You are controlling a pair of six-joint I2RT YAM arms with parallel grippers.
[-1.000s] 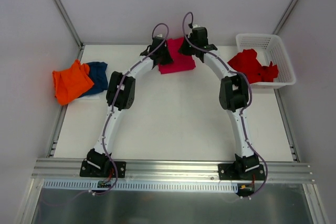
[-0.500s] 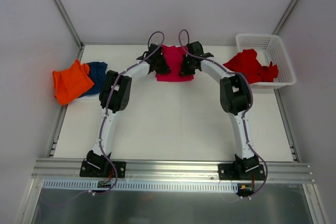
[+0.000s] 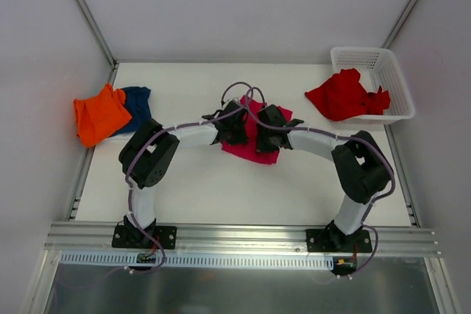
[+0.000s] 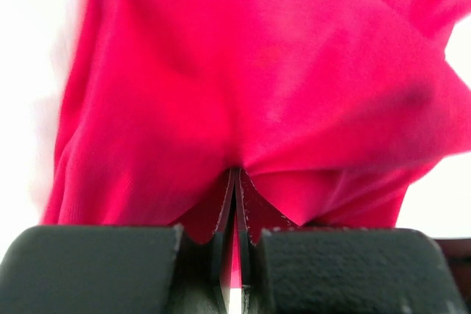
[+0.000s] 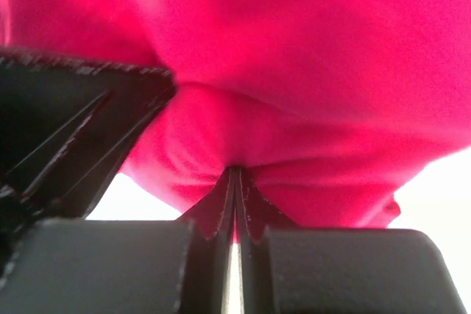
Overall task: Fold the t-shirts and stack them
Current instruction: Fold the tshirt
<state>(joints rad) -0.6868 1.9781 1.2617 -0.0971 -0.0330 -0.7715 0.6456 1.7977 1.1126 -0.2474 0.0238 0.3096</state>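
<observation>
A magenta-pink t-shirt (image 3: 250, 131) lies bunched under my two grippers on the middle of the table. My left gripper (image 3: 237, 127) is shut on its left edge, and cloth (image 4: 243, 101) fills the left wrist view above the pinched jaws (image 4: 235, 182). My right gripper (image 3: 266, 137) is shut on the right edge, the pink cloth (image 5: 294, 71) bulging over its jaws (image 5: 235, 178). An orange t-shirt (image 3: 99, 114) lies on a navy blue one (image 3: 138, 104) at the table's left edge. A bright red t-shirt (image 3: 342, 95) hangs out of the white basket (image 3: 383, 64).
The white mesh basket stands at the back right corner. The table (image 3: 243, 189) is bounded by a metal rail along the near edge (image 3: 243, 234) and grey walls on the left, back and right. Both arms bend low across the table's middle.
Both grippers have pulled the magenta-pink shirt from the back of the table toward the middle, nearer the bases. The arms have folded lower and wider. The other shirts have not moved.
</observation>
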